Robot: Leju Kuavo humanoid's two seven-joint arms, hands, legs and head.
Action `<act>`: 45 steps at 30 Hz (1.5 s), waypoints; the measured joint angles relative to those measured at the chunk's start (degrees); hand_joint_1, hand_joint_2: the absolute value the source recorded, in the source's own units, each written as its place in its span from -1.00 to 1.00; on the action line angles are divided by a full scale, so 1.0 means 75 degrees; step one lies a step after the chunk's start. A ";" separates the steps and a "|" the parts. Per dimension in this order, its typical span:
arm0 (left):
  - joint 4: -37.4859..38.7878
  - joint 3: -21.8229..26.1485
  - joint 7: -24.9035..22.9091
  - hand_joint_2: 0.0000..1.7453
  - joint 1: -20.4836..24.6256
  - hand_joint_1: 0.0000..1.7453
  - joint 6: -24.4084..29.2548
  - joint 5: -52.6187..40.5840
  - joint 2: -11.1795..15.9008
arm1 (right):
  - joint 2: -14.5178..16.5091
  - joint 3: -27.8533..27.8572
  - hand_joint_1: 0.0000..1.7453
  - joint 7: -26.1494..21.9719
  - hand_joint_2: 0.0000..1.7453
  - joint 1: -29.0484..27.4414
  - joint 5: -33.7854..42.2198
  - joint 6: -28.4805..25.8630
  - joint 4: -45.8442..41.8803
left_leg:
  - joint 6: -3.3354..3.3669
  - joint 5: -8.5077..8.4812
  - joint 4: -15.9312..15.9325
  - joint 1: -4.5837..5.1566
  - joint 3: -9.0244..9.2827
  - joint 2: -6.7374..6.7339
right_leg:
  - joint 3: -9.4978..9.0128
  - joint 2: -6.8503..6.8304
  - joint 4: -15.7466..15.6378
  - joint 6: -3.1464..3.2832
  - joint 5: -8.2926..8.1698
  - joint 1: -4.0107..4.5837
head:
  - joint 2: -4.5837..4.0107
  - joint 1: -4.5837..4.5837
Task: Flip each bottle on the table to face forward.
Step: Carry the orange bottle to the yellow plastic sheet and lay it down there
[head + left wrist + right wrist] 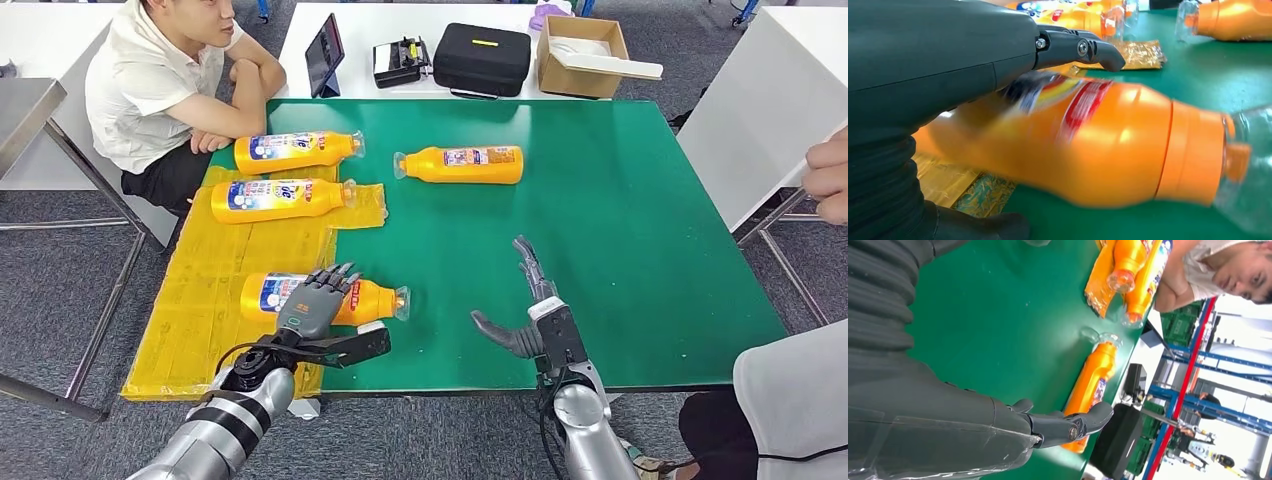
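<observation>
Left robot hand point(318, 300) covers the near bottle point(375, 300) at 7 o'clock on the desk point(620, 220).
Its fingers lie over the label, hiding it; a real grip is hard to tell. Right robot hand point(525, 318) is open, holding nothing.

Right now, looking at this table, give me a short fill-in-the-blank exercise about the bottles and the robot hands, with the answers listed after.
1. The number of orange bottles lying on the table is ____.
2. The left robot hand rests on the nearest bottle, which lies partly on a ____ plastic sheet.
3. The right robot hand hovers open over the ____ tabletop, holding nothing.
4. The bottle on its own points its clear cap toward the ____ side of the head view.

Missing words: four; yellow; green; left
</observation>
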State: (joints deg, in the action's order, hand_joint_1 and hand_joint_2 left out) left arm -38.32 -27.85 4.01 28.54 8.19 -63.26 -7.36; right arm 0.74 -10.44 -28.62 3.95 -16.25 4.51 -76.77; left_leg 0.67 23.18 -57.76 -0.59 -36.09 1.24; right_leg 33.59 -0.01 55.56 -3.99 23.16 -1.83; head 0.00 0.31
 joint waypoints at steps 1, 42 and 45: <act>0.0023 -0.0022 0.0077 1.00 0.0026 -1.00 -0.0061 0.0043 0.0016 | 0.0008 0.0029 -1.00 -0.0012 1.00 0.0007 0.0015 0.0017 0.0022 | 0.0000 0.0000 0.0000 0.0000 0.0004 -0.0001 | -0.0003 0.0001 0.0000 0.0000 -0.0001 0.0000 | 0.0000 0.0000; -0.4187 -0.0259 0.3709 1.00 -0.2306 -1.00 0.2168 0.4893 -0.0055 | 0.0028 0.0036 -1.00 -0.0255 0.50 0.0010 0.0220 -0.0197 0.0471 | -0.0001 -0.0001 -0.0002 -0.0001 -0.0051 -0.0006 | 0.0062 0.0003 0.0000 0.0000 -0.0001 0.0000 | 0.0000 0.0000; -0.4535 -0.0245 0.3394 1.00 -0.2618 -1.00 0.1172 0.6677 -0.0168 | 0.0069 0.0061 -1.00 0.0242 0.00 -0.0092 0.0524 -0.0596 0.0442 | 0.0000 0.0000 -0.0002 0.0000 -0.0052 -0.0005 | 0.0063 0.0003 -0.0001 0.0000 0.0000 0.0000 | 0.0000 0.0000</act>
State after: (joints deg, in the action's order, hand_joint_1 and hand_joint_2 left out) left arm -72.33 -29.69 29.47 8.91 16.98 -13.18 -8.62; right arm 1.26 -9.98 -26.80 3.26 -12.32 0.04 -73.45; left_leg 0.67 23.18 -57.78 -0.59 -36.48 1.20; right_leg 34.06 0.02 55.56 -3.99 23.16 -1.83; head 0.00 0.31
